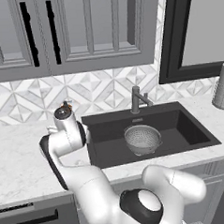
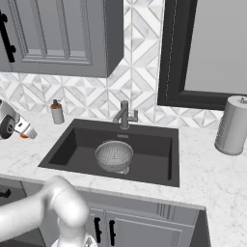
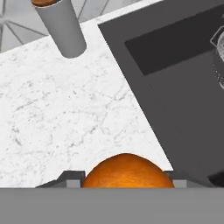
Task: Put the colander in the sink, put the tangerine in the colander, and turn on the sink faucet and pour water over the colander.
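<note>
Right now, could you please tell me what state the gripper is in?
Gripper: its fingers are closed on the tangerine, over the white counter beside the sink.

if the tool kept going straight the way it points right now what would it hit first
The tangerine: it already sits between the tool's fingertips, though contact is hard to judge. Beyond the fruit, the line seems to end on the white marble counter left of the sink, near the soap dispenser.
</note>
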